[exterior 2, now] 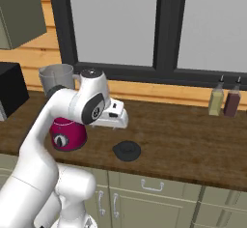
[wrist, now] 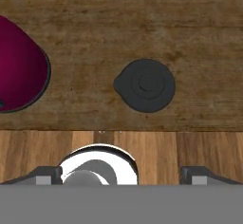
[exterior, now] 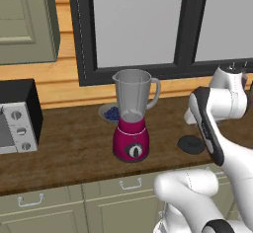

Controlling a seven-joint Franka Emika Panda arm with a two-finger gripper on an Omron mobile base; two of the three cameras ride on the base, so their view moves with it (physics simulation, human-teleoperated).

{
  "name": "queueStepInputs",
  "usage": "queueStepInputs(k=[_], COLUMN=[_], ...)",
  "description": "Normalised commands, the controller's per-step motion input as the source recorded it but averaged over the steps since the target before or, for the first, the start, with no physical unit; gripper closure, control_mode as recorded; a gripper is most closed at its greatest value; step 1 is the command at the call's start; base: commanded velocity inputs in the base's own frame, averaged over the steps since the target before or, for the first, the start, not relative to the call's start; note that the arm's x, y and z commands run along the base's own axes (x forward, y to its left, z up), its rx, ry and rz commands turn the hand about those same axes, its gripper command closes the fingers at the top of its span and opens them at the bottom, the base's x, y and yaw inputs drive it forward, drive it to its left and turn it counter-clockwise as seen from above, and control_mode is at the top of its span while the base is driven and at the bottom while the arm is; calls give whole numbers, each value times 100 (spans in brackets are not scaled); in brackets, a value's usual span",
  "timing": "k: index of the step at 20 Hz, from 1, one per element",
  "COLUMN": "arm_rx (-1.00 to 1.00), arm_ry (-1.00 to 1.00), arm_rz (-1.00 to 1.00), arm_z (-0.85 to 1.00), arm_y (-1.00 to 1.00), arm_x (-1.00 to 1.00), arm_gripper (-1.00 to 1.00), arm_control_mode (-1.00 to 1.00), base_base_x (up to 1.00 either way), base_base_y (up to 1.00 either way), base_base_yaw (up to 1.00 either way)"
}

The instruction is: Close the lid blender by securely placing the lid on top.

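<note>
Jaws on our gripper (wrist: pixel 121 173) are spread wide with nothing in them. We've got the lid (wrist: pixel 145 85) flat on the counter (wrist: pixel 142 28) below, just right of the blender (exterior: pixel 131 113), so it's basically a move across, then down.

A silver toaster oven (exterior: pixel 17 123), blue-filled bowl (exterior: pixel 109 112) and two bottles (exterior 2: pixel 224 101) sit on the wooden counter (exterior 2: pixel 183 140).
</note>
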Motion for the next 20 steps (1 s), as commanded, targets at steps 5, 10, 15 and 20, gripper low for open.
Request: queueStepInputs(k=[5, 10, 15, 20], arm_rx=[-1, 3, 4, 1], arm_ry=[0, 0, 0, 0], arm_rz=[0, 0, 0, 0], arm_z=[-46, -38, -31, -21], arm_y=[-44, -47, -32, -6], arm_x=[0, 0, 3, 19], arm_gripper=[-100, -100, -100, -100], arm_control_mode=[-100, -100, -100, -100], base_base_x=[0, 0, 0, 0], base_base_y=[0, 0, 0, 0], base_base_yaw=[0, 0, 0, 0])
